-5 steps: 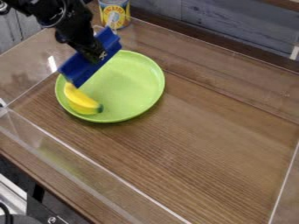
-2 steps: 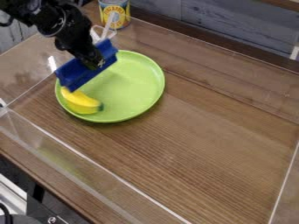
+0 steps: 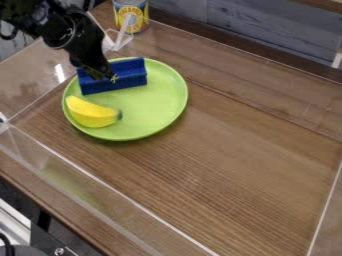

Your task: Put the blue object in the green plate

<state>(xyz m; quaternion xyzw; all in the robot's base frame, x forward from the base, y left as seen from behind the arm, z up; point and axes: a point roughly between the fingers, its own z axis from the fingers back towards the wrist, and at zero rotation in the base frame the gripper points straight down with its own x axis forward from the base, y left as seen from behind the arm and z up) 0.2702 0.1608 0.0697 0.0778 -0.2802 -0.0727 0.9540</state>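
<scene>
And here we are at the plate (image 3: pixel 158 104), with the blue block (image 3: pixel 130 75) lying in its far part, stretched sideways, inside the green rim! Our end effector (image 3: pixel 102 74) comes in from the upper left, fingertips right down at the block, and its jaws are narrow, drawn together. Are we gripping the block? From this angle we cannot tell; the dark arm covers part of its left end. Nearer to us in the same plate sits the banana (image 3: pixel 92 112), bright yellow, slanting along the left side. Beyond the plate we have the can (image 3: pixel 130 17), upright on the wooden desk (image 3: pixel 234 130).
</scene>
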